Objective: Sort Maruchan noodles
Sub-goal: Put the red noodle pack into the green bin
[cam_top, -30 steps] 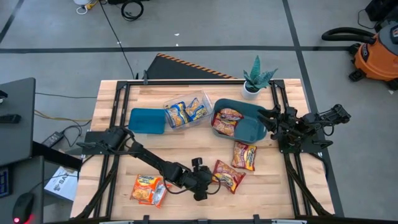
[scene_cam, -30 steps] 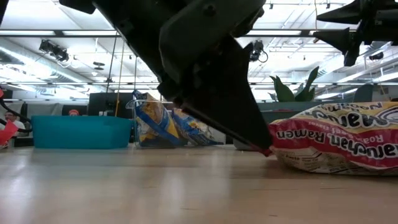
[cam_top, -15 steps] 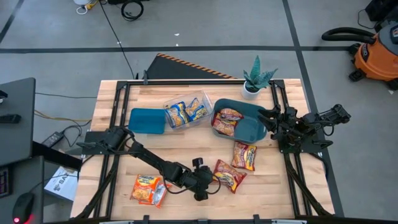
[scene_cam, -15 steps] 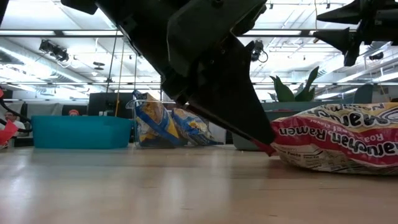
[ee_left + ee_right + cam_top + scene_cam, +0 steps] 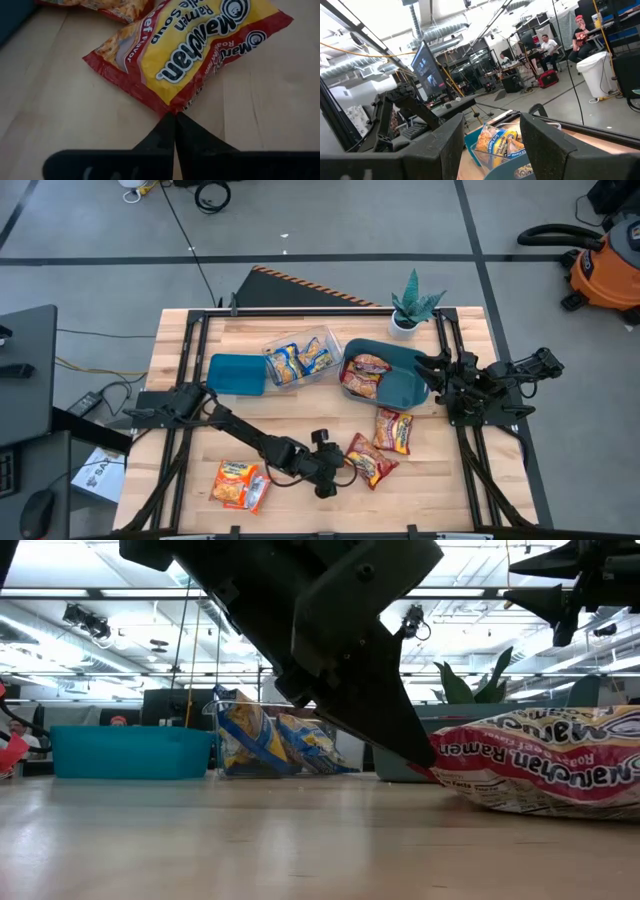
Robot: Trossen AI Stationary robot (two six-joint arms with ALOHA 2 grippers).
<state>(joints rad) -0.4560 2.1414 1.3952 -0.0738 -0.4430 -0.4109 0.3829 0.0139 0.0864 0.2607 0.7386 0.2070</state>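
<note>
A red-and-yellow Maruchan noodles packet (image 5: 372, 462) (image 5: 190, 50) lies near the table's front, and my left gripper (image 5: 338, 465) (image 5: 175, 117) is shut on its near-left corner. A second red packet (image 5: 393, 430) lies flat just behind it. Orange packets (image 5: 238, 483) lie at the front left. Blue packets (image 5: 298, 358) stand in a clear tray (image 5: 326, 338). More red packets (image 5: 362, 375) lie in a teal bin (image 5: 400, 385). My right gripper (image 5: 432, 368) (image 5: 490, 145) hangs open over that bin's right side, holding nothing. My left gripper pinches the packet's red sealed corner (image 5: 169, 107) between its two fingertips. The fingers slant down at it from the table's left side. That end (image 5: 445, 755) is raised a little, while the rest of the packet (image 5: 560, 800) lies on the table.
A second, shallow teal bin (image 5: 237, 373) stands left of the clear tray. A potted plant (image 5: 410, 310) stands at the far right. Bare wood lies at the table's middle and along the front edge (image 5: 450, 500). People sit far off in the room (image 5: 547, 47).
My left gripper has gone a little toward the table's right edge and slightly up, and has taken hold of the red packet's corner. The packet's left end has risen a little off the wood; the rest has stayed down.
</note>
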